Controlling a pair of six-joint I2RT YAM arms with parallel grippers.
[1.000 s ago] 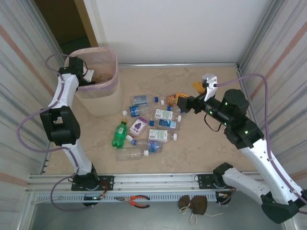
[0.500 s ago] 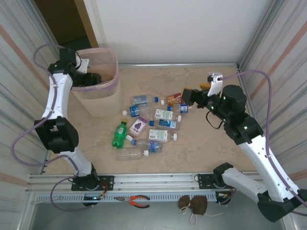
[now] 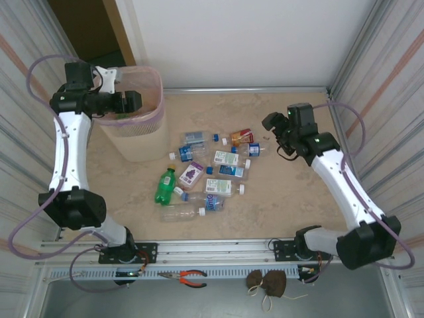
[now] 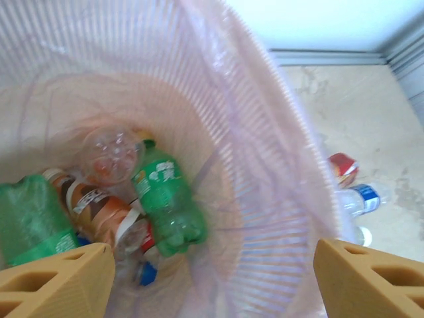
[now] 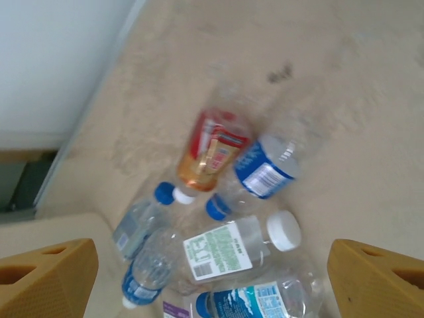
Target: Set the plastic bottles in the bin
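The bin (image 3: 156, 111), beige with a pink liner, stands at the back left. My left gripper (image 3: 130, 103) hangs open over its mouth with nothing between the fingers. In the left wrist view my left gripper (image 4: 212, 285) looks down at a green bottle (image 4: 165, 205), an orange-brown bottle (image 4: 93, 207) and a clear one (image 4: 109, 154) in the bin. Several plastic bottles lie in a pile mid-floor, among them a green one (image 3: 165, 185) and an orange one (image 3: 240, 136). My right gripper (image 3: 271, 122) is open and empty, right of the pile. My right gripper (image 5: 212, 278) hovers over bare floor to the right of the orange bottle (image 5: 212, 149).
Corrugated walls close in on both sides, and a doorway opens behind the bin. Orange-handled pliers (image 3: 192, 277) and a brown pouch (image 3: 267, 282) lie on the front rail. Bare floor (image 3: 285, 192) stretches right of the pile.
My left arm has swung up and back to the left, its gripper now pointing across the bin's mouth. My right gripper has pulled away to the right from the orange bottle.
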